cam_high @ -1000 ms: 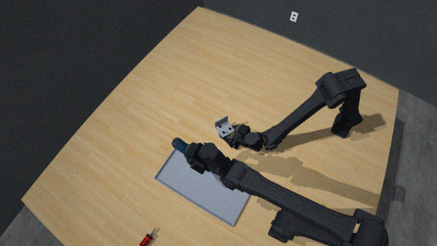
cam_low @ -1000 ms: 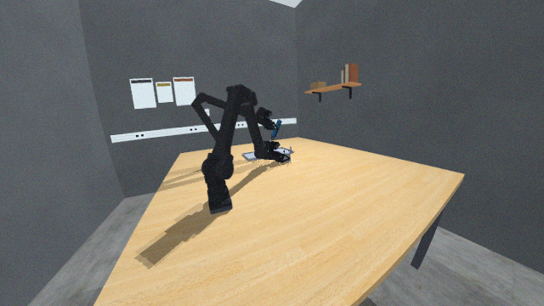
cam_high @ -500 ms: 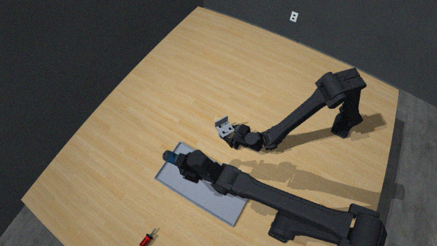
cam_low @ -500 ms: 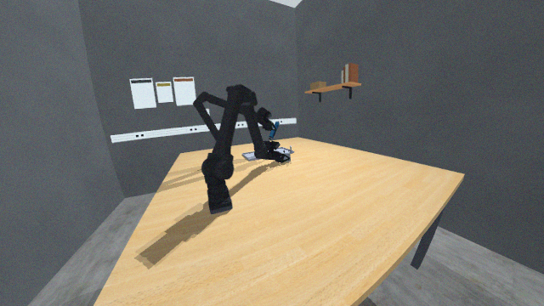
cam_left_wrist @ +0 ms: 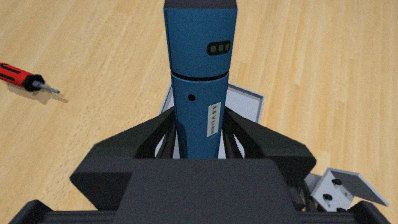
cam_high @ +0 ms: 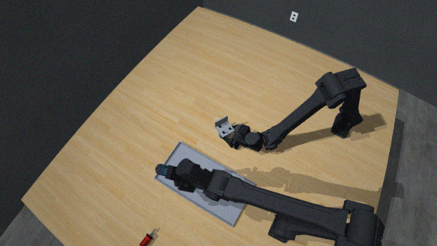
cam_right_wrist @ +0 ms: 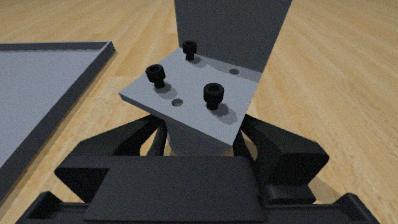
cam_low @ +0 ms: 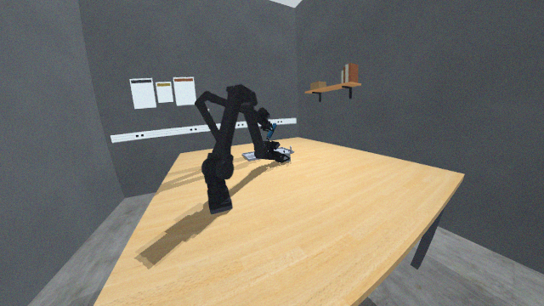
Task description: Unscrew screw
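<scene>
The joint module [cam_right_wrist: 192,143] stands on the table with the grey bracket [cam_high: 223,128] [cam_left_wrist: 336,189] [cam_right_wrist: 200,102] on top. Three black screws [cam_right_wrist: 156,74] [cam_right_wrist: 189,48] [cam_right_wrist: 213,94] stand raised in the bracket plate, beside two small round holes. My right gripper [cam_high: 233,135] [cam_right_wrist: 199,112] is shut on the module's body. My left gripper [cam_high: 171,173] [cam_left_wrist: 199,112] is shut on the dark blue electric screwdriver [cam_high: 161,169] [cam_low: 272,129] [cam_left_wrist: 200,75]. It holds the screwdriver in the air over the grey tray [cam_high: 186,154] [cam_left_wrist: 246,101] [cam_right_wrist: 40,75], away from the bracket.
A small red-handled screwdriver [cam_high: 146,239] [cam_left_wrist: 17,76] lies near the table's front edge. The tray lies between it and the module. The two arms' bases stand along one side of the table.
</scene>
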Available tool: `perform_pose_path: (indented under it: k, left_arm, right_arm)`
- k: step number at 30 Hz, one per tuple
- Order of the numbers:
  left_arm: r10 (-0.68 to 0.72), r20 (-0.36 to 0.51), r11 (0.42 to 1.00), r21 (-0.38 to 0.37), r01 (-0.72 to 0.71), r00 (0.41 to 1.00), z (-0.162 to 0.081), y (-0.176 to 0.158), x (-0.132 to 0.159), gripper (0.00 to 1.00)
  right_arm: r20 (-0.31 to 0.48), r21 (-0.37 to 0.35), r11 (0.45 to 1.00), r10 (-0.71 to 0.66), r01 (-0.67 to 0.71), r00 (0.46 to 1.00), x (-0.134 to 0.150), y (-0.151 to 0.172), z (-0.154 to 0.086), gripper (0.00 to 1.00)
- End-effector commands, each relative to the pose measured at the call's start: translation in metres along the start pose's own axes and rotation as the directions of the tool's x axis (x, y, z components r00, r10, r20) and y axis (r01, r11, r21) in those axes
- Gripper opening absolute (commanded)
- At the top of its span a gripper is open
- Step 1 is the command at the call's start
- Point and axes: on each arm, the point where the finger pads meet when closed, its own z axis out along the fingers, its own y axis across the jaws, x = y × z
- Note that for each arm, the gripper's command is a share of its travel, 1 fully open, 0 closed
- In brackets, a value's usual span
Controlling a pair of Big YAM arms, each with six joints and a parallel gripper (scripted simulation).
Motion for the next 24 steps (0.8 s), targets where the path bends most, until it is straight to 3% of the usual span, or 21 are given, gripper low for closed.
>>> perform_pose_path:
  k: [1,4,9,11,21,24]
  left_arm:
    - [-0.06,0.049,0.998,-0.016,0.061,0.997,-0.008,0.006,-0.05,0.42]
    - [-0.093,0.025,0.994,-0.048,0.094,0.995,-0.005,0.022,-0.051,0.42]
    - [-0.077,0.045,0.997,-0.023,0.078,0.996,-0.016,0.009,-0.056,0.42]
    - [-0.116,0.013,0.991,-0.066,0.117,0.993,-0.006,0.033,-0.051,0.42]
    - [-0.238,-0.055,0.959,-0.173,0.225,0.97,-0.005,0.086,-0.048,0.42]
    - [-0.219,-0.038,0.966,-0.148,0.211,0.975,-0.014,0.072,-0.054,0.42]
  right_arm:
    - [0.009,-0.004,1.0,0.011,-0.011,1.0,-0.002,0.008,0.009,0.59]
    - [0.009,-0.004,1.0,0.011,-0.011,1.0,-0.002,0.008,0.009,0.59]
    - [0.009,-0.004,1.0,0.011,-0.011,1.0,-0.002,0.008,0.009,0.59]
    - [0.009,-0.004,1.0,0.011,-0.011,1.0,-0.002,0.008,0.009,0.59]
    - [0.009,-0.004,1.0,0.011,-0.011,1.0,-0.002,0.008,0.009,0.59]
    - [0.009,-0.004,1.0,0.011,-0.011,1.0,-0.002,0.008,0.009,0.59]
